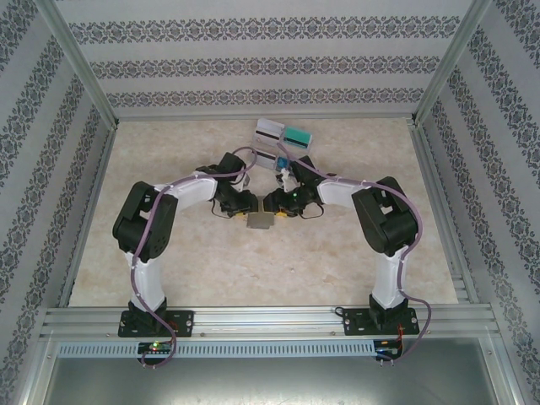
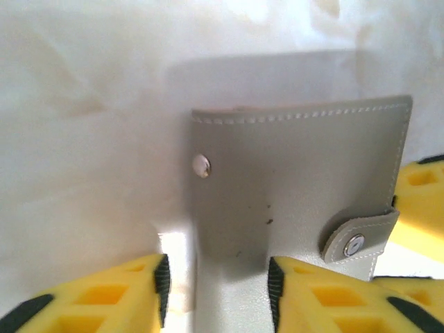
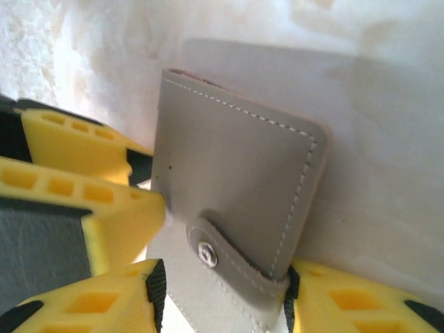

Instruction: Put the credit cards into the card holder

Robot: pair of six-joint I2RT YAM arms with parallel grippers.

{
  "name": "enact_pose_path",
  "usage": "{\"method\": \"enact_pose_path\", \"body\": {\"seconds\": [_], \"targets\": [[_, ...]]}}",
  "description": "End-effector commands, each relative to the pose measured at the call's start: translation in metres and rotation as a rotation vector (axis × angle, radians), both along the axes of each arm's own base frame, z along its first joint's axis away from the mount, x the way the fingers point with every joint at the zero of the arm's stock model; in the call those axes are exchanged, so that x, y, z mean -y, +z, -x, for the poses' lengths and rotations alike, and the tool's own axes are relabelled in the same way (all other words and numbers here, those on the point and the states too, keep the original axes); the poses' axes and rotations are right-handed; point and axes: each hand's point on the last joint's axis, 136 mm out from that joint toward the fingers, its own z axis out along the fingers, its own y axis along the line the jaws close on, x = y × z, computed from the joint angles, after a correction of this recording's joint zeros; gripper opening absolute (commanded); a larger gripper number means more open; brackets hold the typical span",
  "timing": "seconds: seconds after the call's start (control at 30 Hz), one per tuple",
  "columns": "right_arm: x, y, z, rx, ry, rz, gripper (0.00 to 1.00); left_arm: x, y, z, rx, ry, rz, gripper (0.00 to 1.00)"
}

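The card holder [image 1: 259, 222] is a grey wallet, folded and snapped shut by its strap, low between both grippers at mid-table. In the left wrist view the card holder [image 2: 298, 187] has its lower part between the jaws of my left gripper [image 2: 218, 291], which is open, with a bright gap beside the left pad [image 2: 161, 288]. My right gripper [image 3: 223, 295] stands open astride the card holder [image 3: 236, 166], its right pad [image 3: 291, 291] at the strap's fold. The credit cards [image 1: 283, 135], white-grey, teal and blue, stand behind the grippers.
The cards sit upright in a small rack [image 1: 272, 158] just beyond the two wrists. Patterned walls and metal rails [image 1: 253, 316] enclose the pale table. The other gripper's yellow fingers [image 2: 420, 201] crowd each wrist view's edge.
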Motion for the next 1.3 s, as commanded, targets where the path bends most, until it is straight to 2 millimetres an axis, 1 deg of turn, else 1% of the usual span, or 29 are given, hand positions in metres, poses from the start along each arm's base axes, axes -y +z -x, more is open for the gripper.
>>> {"method": "enact_pose_path", "body": {"seconds": [0.0, 0.07, 0.1, 0.17, 0.23, 0.27, 0.3, 0.33, 0.4, 0.43, 0.47, 0.5, 0.53, 0.6, 0.63, 0.67, 0.7, 0.73, 0.77, 0.8, 0.9, 0.97, 1.03, 1.07, 1.13, 1.17, 1.2, 1.23, 1.27], "targets": [[0.018, 0.049, -0.021, 0.198, 0.013, 0.071, 0.5, -0.014, 0.055, -0.029, 0.177, 0.026, -0.016, 0.48], [0.037, 0.059, -0.025, 0.266, -0.004, 0.149, 0.51, -0.029, 0.068, -0.035, 0.226, 0.063, -0.031, 0.55], [0.047, 0.064, -0.027, 0.301, -0.016, 0.185, 0.52, -0.036, 0.072, -0.036, 0.243, 0.081, -0.032, 0.55], [0.075, 0.074, -0.031, 0.399, -0.054, 0.287, 0.53, -0.057, 0.08, -0.038, 0.284, 0.14, -0.049, 0.57], [0.106, 0.085, -0.034, 0.514, -0.109, 0.414, 0.55, -0.083, 0.089, -0.038, 0.336, 0.211, -0.081, 0.59], [0.123, 0.09, -0.035, 0.581, -0.143, 0.49, 0.57, -0.099, 0.093, -0.037, 0.373, 0.258, -0.108, 0.62], [0.142, 0.1, -0.037, 0.652, -0.199, 0.554, 0.58, -0.116, 0.098, -0.035, 0.415, 0.308, -0.14, 0.66], [0.156, 0.106, -0.038, 0.697, -0.241, 0.594, 0.59, -0.131, 0.105, -0.033, 0.464, 0.348, -0.168, 0.7], [0.184, 0.121, -0.038, 0.789, -0.327, 0.653, 0.63, -0.165, 0.115, -0.026, 0.554, 0.449, -0.255, 0.84], [0.197, 0.125, -0.038, 0.816, -0.369, 0.681, 0.67, -0.178, 0.119, -0.022, 0.584, 0.488, -0.289, 0.9], [0.211, 0.128, -0.038, 0.833, -0.411, 0.707, 0.72, -0.193, 0.121, -0.018, 0.612, 0.535, -0.336, 0.97], [0.223, 0.129, -0.038, 0.85, -0.451, 0.72, 0.74, -0.206, 0.122, -0.015, 0.629, 0.572, -0.375, 1.0], [0.232, 0.128, -0.038, 0.858, -0.48, 0.73, 0.75, -0.216, 0.121, -0.012, 0.634, 0.593, -0.41, 1.0], [0.264, 0.124, -0.039, 0.867, -0.62, 0.78, 0.77, -0.241, 0.115, -0.004, 0.628, 0.668, -0.511, 1.0], [0.28, 0.123, -0.038, 0.867, -0.697, 0.812, 0.8, -0.25, 0.112, -0.001, 0.627, 0.697, -0.545, 1.0], [0.295, 0.12, -0.037, 0.875, -0.759, 0.844, 0.8, -0.26, 0.11, 0.002, 0.639, 0.725, -0.585, 1.0], [0.307, 0.118, -0.036, 0.885, -0.815, 0.871, 0.81, -0.266, 0.108, 0.004, 0.669, 0.724, -0.619, 1.0], [0.316, 0.114, -0.034, 0.891, -0.845, 0.892, 0.83, -0.27, 0.104, 0.007, 0.69, 0.728, -0.645, 1.0], [0.323, 0.11, -0.032, 0.893, -0.868, 0.909, 0.86, -0.277, 0.101, 0.011, 0.716, 0.756, -0.678, 1.0], [0.331, 0.104, -0.029, 0.883, -0.896, 0.916, 0.9, -0.284, 0.099, 0.015, 0.711, 0.791, -0.673, 1.0], [0.344, 0.085, -0.026, 0.855, -0.949, 0.848, 0.9, -0.284, 0.104, 0.012, 0.767, 0.766, -0.625, 1.0], [0.347, 0.083, -0.025, 0.898, -0.967, 0.787, 0.91, -0.284, 0.108, 0.014, 0.821, 0.757, -0.622, 1.0], [0.341, 0.085, -0.027, 0.933, -0.92, 0.746, 0.91, -0.287, 0.111, 0.017, 0.868, 0.727, -0.651, 1.0], [0.338, 0.088, -0.029, 0.97, -0.906, 0.732, 0.91, -0.29, 0.108, 0.021, 0.882, 0.714, -0.685, 1.0], [0.33, 0.087, -0.033, 1.016, -0.869, 0.697, 0.91, -0.296, 0.1, 0.028, 0.901, 0.702, -0.73, 1.0], [0.329, 0.087, -0.037, 1.035, -0.868, 0.683, 0.98, -0.298, 0.093, 0.031, 0.919, 0.699, -0.725, 1.0], [0.324, 0.075, -0.035, 1.035, -0.838, 0.678, 0.98, -0.298, 0.088, 0.032, 0.944, 0.701, -0.702, 1.0], [0.316, 0.072, -0.038, 1.034, -0.784, 0.662, 0.98, -0.299, 0.087, 0.031, 0.965, 0.705, -0.687, 1.0], [0.309, 0.071, -0.045, 1.026, -0.737, 0.646, 0.98, -0.294, 0.085, 0.027, 0.964, 0.674, -0.661, 1.0]]}}
